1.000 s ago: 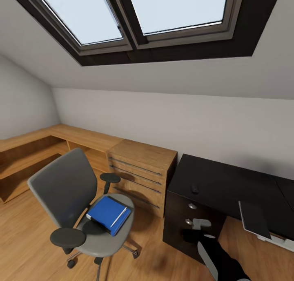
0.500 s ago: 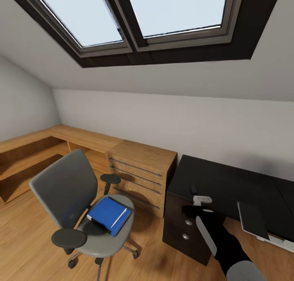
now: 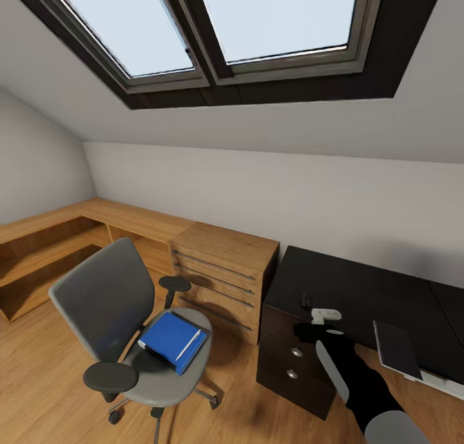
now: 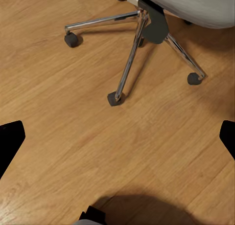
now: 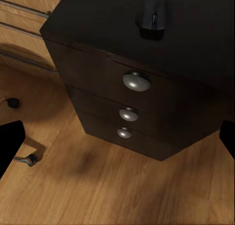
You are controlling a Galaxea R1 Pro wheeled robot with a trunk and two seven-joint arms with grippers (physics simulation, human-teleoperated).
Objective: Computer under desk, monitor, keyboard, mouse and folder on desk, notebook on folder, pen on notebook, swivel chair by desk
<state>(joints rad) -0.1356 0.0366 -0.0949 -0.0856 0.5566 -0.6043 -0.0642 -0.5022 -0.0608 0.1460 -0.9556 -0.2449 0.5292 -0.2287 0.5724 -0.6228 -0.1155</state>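
Item: folder (image 3: 171, 337), bright blue, flat on the seat of the swivel chair (image 3: 109, 302). We read its long axis as running from the chair's near armrest back toward the wooden chest of drawers (image 3: 222, 276), black spine edge facing that armrest. A pen (image 3: 187, 344), thin and whitish, lies on it along the same axis, near the edge away from the backrest. A dark slab shows under the folder's near corner; we cannot tell what it is.

Swivel chair: back turned away from the chest, chrome legs and casters (image 4: 116, 98) on the wood floor.

Tabletop (image 3: 361, 289): glossy black, just beside the chest on the side away from the chair, cut off at the frame edge. Mouse (image 3: 306, 298), small and black, lies near the front edge above the three-knob drawer unit (image 5: 129, 115); its long axis runs front to back. A flat grey slab (image 3: 396, 348) overhangs the front edge farther from the chest; its identity is unclear to us.

Right pincer (image 3: 324, 323): hovers at the tabletop's front edge near the mouse, fingers spread wide, empty.

Left pincer: over the floor by the chair base, fingertips (image 4: 11, 139) wide apart, empty.
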